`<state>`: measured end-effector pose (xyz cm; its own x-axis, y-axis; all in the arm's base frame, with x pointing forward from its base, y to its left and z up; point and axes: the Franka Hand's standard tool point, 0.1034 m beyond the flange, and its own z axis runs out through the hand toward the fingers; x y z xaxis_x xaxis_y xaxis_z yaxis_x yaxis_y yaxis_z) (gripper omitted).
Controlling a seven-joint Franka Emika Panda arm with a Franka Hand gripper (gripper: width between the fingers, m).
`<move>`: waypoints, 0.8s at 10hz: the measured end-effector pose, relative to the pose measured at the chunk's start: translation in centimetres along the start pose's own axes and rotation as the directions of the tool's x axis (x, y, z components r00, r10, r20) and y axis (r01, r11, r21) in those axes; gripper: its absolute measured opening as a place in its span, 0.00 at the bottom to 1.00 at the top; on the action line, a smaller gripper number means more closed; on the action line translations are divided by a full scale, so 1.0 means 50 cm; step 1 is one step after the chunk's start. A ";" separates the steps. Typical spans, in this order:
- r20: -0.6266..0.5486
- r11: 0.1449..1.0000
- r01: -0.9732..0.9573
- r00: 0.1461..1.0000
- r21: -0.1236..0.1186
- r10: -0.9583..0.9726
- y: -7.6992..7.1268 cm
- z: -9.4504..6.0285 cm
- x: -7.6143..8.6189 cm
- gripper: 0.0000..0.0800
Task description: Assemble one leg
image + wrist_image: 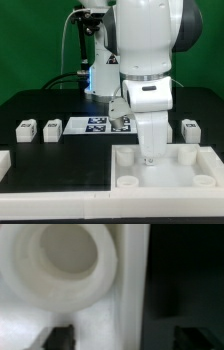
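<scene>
The large white tray (pixel 165 172) with round corner sockets lies at the front on the exterior view's right. My gripper (pixel 150 155) is lowered onto its far edge, between the two far sockets. In the wrist view my gripper (pixel 123 332) is open. One dark finger (pixel 60 337) is over the tray's white floor and the other is over the black table, with the tray's wall (pixel 130 291) between them. A round socket (pixel 65 266) fills the view close by. Two legs (pixel 25 128) (pixel 50 128) stand at the left and two legs (pixel 188 128) at the right, all free.
The marker board (pixel 92 125) lies behind the tray, partly hidden by the arm. A white L-shaped wall (pixel 50 200) runs along the front and left of the black table. Cables and the arm's base stand at the back.
</scene>
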<state>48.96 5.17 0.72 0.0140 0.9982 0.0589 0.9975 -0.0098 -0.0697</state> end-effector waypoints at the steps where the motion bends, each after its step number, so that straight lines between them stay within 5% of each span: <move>1: 0.000 1.000 0.000 1.000 0.000 0.000 0.000 0.000 0.000 0.73; 2: 0.000 1.000 -0.001 1.000 0.000 0.001 0.000 0.000 -0.001 0.80; 8: 0.000 1.000 -0.004 1.000 -0.003 0.004 0.002 -0.004 -0.003 0.81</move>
<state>49.05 5.02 0.89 0.0178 0.9981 0.0584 0.9977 -0.0139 -0.0671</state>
